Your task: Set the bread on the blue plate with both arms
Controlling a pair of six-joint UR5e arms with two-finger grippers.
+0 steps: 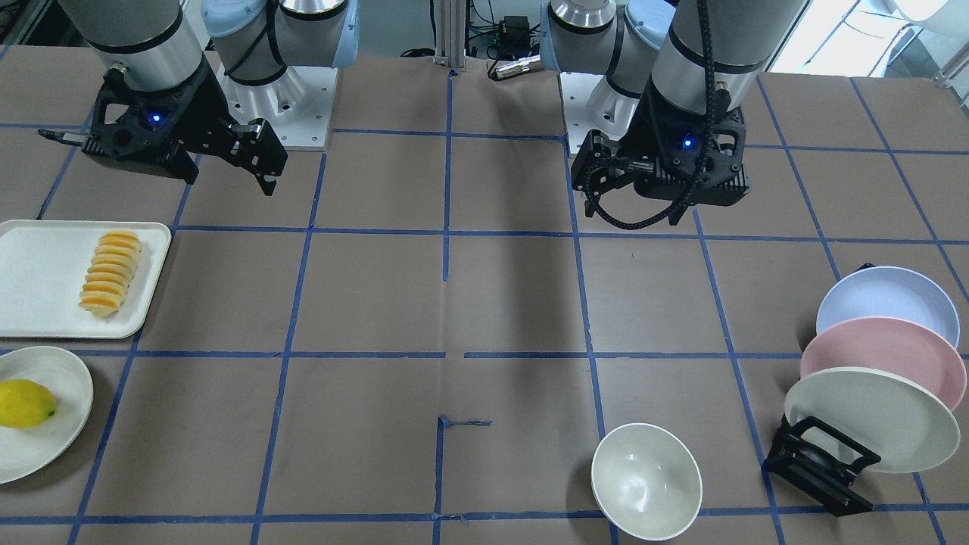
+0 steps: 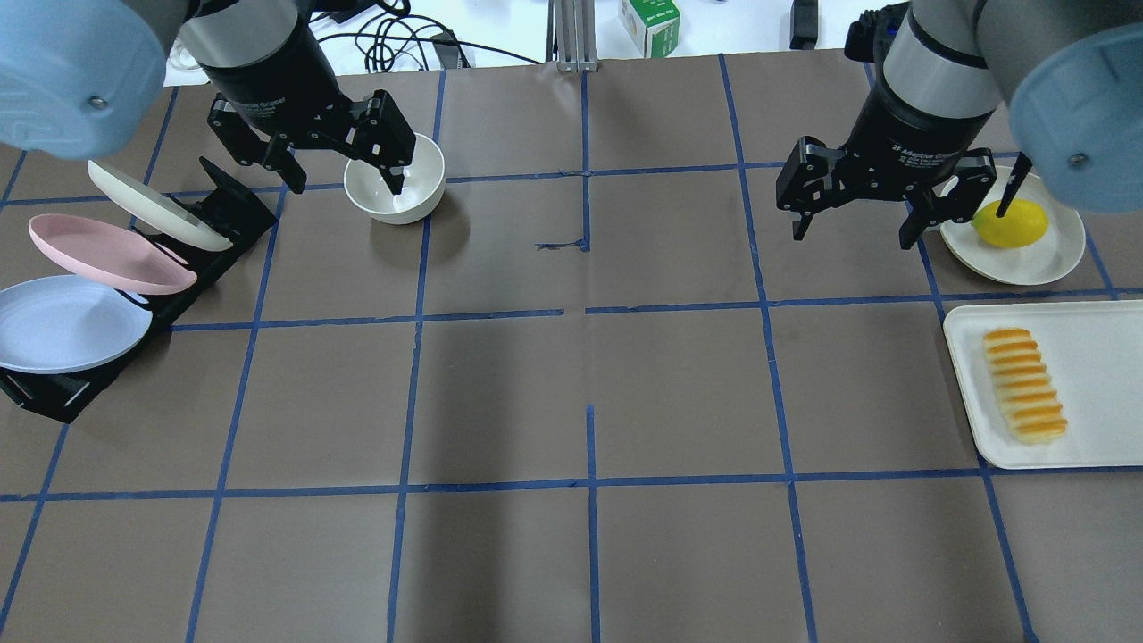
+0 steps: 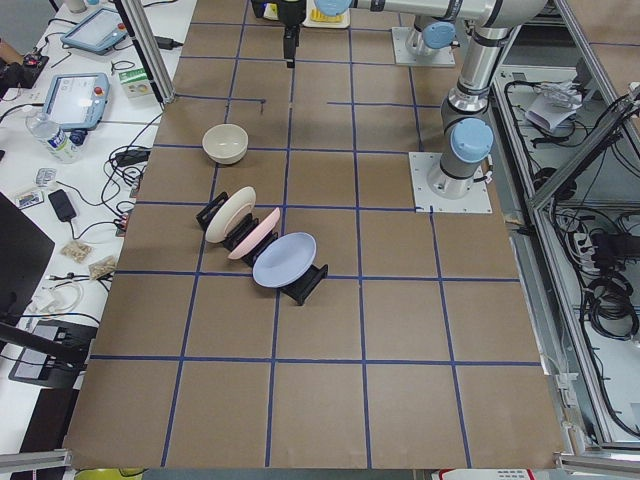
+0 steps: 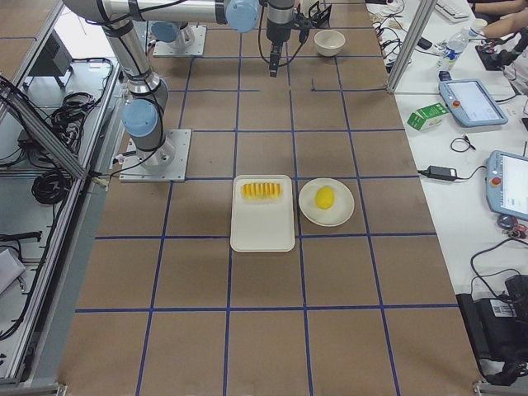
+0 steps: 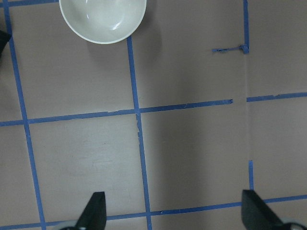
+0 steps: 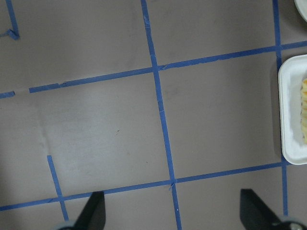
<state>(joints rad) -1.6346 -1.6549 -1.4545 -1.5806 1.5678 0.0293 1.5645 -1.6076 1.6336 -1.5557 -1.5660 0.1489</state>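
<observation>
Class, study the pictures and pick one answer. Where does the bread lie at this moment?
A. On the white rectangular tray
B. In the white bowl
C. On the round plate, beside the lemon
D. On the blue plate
A: the bread lies on the white rectangular tray, while the blue plate leans in the black rack with nothing on it.

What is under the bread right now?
The bread lies on a white rectangular tray, alone there. The tray patch directly beneath it is covered, so unseen.
</observation>
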